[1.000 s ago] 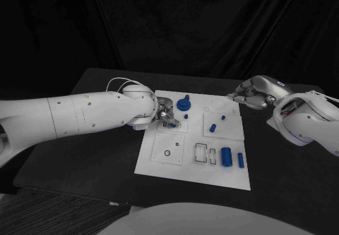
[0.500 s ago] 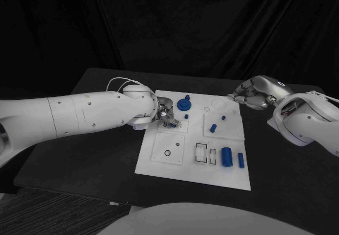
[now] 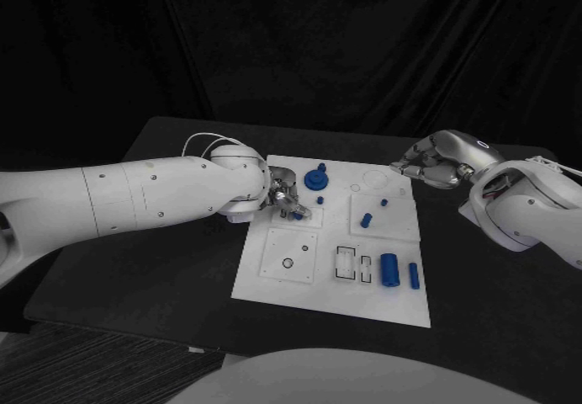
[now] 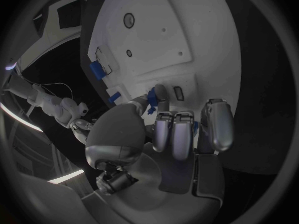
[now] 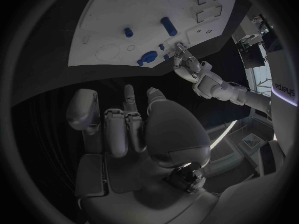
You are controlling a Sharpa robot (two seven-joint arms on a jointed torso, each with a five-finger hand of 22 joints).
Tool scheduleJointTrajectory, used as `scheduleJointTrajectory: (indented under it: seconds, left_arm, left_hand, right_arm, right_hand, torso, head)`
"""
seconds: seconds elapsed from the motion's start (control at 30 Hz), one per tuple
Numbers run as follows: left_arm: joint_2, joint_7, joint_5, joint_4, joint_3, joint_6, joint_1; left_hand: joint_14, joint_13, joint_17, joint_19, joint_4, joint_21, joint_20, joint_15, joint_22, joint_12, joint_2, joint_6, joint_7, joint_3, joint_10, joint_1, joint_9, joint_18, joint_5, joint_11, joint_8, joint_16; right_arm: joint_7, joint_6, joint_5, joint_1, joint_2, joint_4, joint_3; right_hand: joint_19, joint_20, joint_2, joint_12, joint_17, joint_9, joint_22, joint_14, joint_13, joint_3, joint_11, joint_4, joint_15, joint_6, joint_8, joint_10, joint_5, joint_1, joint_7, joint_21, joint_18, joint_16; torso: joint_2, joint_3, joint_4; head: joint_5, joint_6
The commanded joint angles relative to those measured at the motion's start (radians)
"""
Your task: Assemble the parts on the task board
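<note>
The white task board [image 3: 327, 295] lies mid-table. My left hand [image 3: 282, 200] rests over the board's near-left upper area and pinches a small blue part [image 3: 296, 215] between thumb and a finger, its tip down at the board [image 4: 187, 30]. The left wrist view shows the same blue part [image 4: 151, 93] by my fingertips. My right hand [image 3: 433, 163] hovers off the board's far right corner, fingers bent and nearly closed, nothing in it. A blue round knob [image 3: 316, 178], two small pegs [image 3: 319, 200] [image 3: 382, 202] and a longer peg [image 3: 365, 220] stand on the board.
A thick blue cylinder [image 3: 388, 269] and a slim blue bar [image 3: 414, 275] lie at the board's near right, beside outlined rectangular slots [image 3: 346, 263]. A round hole [image 3: 288, 263] is at the near left. Black table [image 3: 145, 261] surrounds the board.
</note>
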Motion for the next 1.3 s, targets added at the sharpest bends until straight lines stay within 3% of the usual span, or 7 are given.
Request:
scheduleJointTrajectory:
  seconds: [0.03,0.23,0.5,0.7,0.93,1.2,1.3]
  left_arm:
    - [0.002,-0.018,0.002,-0.001,-0.006,0.037,-0.008]
    - [0.002,-0.021,0.002,-0.003,-0.006,0.039,-0.008]
    - [0.004,-0.02,0.002,-0.006,-0.006,0.036,-0.009]
    - [0.003,-0.004,0.002,-0.005,-0.006,0.022,-0.009]
    - [0.0,0.013,0.002,-0.004,-0.006,0.002,-0.009]
    - [-0.004,0.036,0.002,-0.002,-0.006,-0.026,-0.009]
    - [-0.004,0.048,0.002,-0.002,-0.006,-0.034,-0.009]
  left_hand:
    - [0.095,0.205,0.23,0.002,0.024,-0.02,0.005,0.0,0.144,-0.016,-0.007,-0.023,0.003,-0.026,0.073,-0.03,-0.037,0.009,-0.038,0.003,-0.064,-0.008]
    - [0.096,0.206,0.231,0.003,0.054,-0.022,0.005,0.001,0.146,-0.016,-0.001,-0.018,0.003,-0.061,0.073,-0.052,-0.04,0.009,-0.077,0.003,-0.068,-0.007]
    - [0.096,0.205,0.231,0.003,0.057,-0.023,0.005,0.001,0.146,-0.016,0.001,-0.017,0.003,-0.065,0.073,-0.055,-0.04,0.009,-0.08,0.003,-0.068,-0.007]
    - [0.096,0.206,0.231,0.004,0.049,-0.025,0.005,0.0,0.149,-0.016,0.012,-0.016,0.001,-0.071,0.073,-0.033,-0.038,0.009,-0.037,0.002,-0.069,-0.007]
    - [0.097,0.207,0.233,0.005,0.049,-0.025,0.004,-0.001,0.15,-0.015,0.01,-0.012,0.0,-0.08,0.074,-0.028,-0.029,0.009,-0.025,0.001,-0.06,-0.006]
    - [0.098,0.206,0.235,0.008,0.061,-0.027,-0.001,-0.006,0.155,-0.015,0.017,-0.02,-0.009,-0.127,0.074,-0.034,0.051,0.009,-0.015,-0.006,0.005,-0.005]
    - [0.098,0.207,0.236,0.009,0.062,-0.03,-0.003,-0.008,0.158,-0.014,0.026,-0.041,-0.012,-0.153,0.075,-0.03,0.112,0.009,-0.01,-0.008,0.051,-0.004]
  right_arm:
    - [-0.017,0.004,-0.004,-0.002,0.0,0.0,0.001]
    - [-0.017,0.005,-0.004,-0.002,-0.001,0.0,0.001]
    - [-0.017,0.006,-0.004,-0.002,-0.001,0.0,0.001]
    - [-0.017,0.006,-0.004,-0.002,-0.001,0.0,0.001]
    - [-0.017,0.006,-0.004,-0.002,-0.001,0.0,0.001]
    - [-0.018,0.006,-0.004,-0.002,-0.002,0.0,0.001]
    - [-0.018,0.006,-0.004,-0.002,-0.002,0.0,0.001]
  right_hand:
    - [-0.007,0.002,0.0,0.017,0.148,0.015,0.141,0.073,0.265,-0.03,-0.001,0.002,-0.002,-0.012,0.016,0.103,0.017,0.007,0.0,-0.024,0.008,-0.026]
    - [-0.008,0.002,0.0,0.017,0.147,0.015,0.14,0.073,0.265,-0.031,-0.001,0.002,-0.002,-0.012,0.016,0.103,0.017,0.009,0.0,-0.027,0.009,-0.027]
    - [-0.008,0.002,0.0,0.017,0.147,0.015,0.14,0.073,0.265,-0.032,-0.001,0.002,-0.002,-0.012,0.015,0.103,0.017,0.009,0.0,-0.028,0.009,-0.028]
    - [-0.008,0.002,0.0,0.017,0.147,0.015,0.14,0.073,0.265,-0.032,-0.001,0.002,-0.002,-0.012,0.015,0.103,0.017,0.009,0.0,-0.028,0.009,-0.028]
    - [-0.008,0.002,0.0,0.017,0.147,0.015,0.14,0.073,0.265,-0.032,-0.001,0.002,-0.002,-0.012,0.015,0.103,0.017,0.009,0.0,-0.028,0.009,-0.028]
    - [-0.008,0.002,0.0,0.017,0.147,0.015,0.14,0.073,0.265,-0.032,-0.001,0.002,-0.002,-0.012,0.015,0.103,0.017,0.009,0.0,-0.028,0.009,-0.028]
    - [-0.008,0.002,0.0,0.017,0.147,0.015,0.14,0.073,0.265,-0.032,-0.001,0.002,-0.002,-0.012,0.015,0.103,0.017,0.009,0.0,-0.028,0.009,-0.028]
  torso:
    - [0.0,0.0003,-0.0005]
    - [-0.001,0.0005,0.0002]
    - [0.0,-0.0001,-0.0006]
    - [0.0,0.0008,0.0003]
    - [0.0,0.0005,0.0]
    - [0.0,0.0,-0.0004]
    - [-0.001,-0.0001,0.0002]
  head:
    - [0.0,0.0]
    - [0.0,0.0]
    - [0.001,0.0]
    - [0.0,0.0]
    - [0.001,0.0]
    - [-0.001,0.0]
    - [-0.001,0.0]
